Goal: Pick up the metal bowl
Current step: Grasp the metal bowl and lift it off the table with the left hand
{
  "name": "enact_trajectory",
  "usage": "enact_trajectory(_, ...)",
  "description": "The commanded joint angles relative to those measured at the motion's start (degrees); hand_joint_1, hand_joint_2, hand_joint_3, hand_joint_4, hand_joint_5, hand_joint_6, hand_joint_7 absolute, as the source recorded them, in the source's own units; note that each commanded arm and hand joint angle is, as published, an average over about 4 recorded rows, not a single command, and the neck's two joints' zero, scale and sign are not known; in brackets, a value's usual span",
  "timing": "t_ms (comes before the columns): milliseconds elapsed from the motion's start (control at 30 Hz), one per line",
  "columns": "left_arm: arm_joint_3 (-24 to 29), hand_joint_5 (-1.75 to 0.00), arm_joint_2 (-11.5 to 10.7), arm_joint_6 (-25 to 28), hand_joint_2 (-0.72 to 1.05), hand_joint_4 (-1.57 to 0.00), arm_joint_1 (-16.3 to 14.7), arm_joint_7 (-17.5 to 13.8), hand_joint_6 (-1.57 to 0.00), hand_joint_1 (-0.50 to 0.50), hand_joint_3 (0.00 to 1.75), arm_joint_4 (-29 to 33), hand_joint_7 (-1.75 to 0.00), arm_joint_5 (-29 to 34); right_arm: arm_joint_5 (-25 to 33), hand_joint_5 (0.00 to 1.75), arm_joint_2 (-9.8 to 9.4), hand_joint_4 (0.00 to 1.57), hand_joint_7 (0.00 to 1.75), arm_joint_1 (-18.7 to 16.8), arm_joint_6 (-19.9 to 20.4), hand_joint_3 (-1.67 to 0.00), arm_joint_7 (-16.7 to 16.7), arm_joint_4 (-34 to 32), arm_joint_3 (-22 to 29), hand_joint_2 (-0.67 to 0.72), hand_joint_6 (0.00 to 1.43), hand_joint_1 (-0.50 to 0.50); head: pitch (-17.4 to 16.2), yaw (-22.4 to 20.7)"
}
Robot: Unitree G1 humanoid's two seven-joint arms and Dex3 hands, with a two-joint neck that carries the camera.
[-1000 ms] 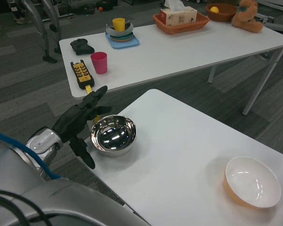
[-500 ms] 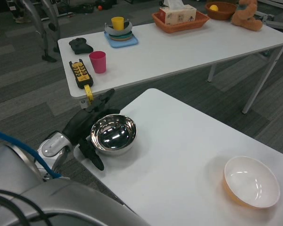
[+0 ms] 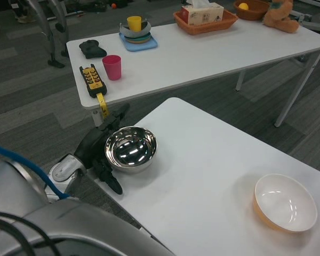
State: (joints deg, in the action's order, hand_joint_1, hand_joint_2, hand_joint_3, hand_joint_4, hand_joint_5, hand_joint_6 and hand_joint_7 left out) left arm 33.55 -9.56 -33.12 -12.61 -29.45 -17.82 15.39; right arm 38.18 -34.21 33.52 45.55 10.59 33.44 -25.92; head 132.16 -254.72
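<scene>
Fingers [image 3: 113, 120] of your left hand [image 3: 96, 146] spread round the metal bowl [image 3: 130, 149]; slick rim near desk [image 3: 202, 160] edge could slip off.

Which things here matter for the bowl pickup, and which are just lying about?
Job: metal bowl; left hand, wrapped around the bowl's left side.

Lying about: orange bowl, pink cup, yellow remote, tissue box, stuffed toy.
</scene>
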Motion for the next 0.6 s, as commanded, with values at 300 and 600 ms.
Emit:
enact_trajectory(300,-1.7,-0.72,0.7,-2.2,-0.21,-0.11,1.2,0.2,0.0,-0.5,0.0,-1.9,-0.07,1.6,0.2,0.0,-0.07,0.0,0.0,-0.2,0.8,0.0,0.1,-0.7,0.5,0.69,0.0,-0.46,-0.3,-0.1)
enact_trajectory(600,-3.1,-0.72,0.8,-3.2,-0.19,-0.12,1.4,0.2,0.0,-0.5,0.0,-1.7,-0.07,4.6,0.2,0.0,-0.07,0.0,0.0,-0.3,0.9,0.0,0.1,-0.8,0.5,0.68,0.0,-0.46,-0.5,-0.1)
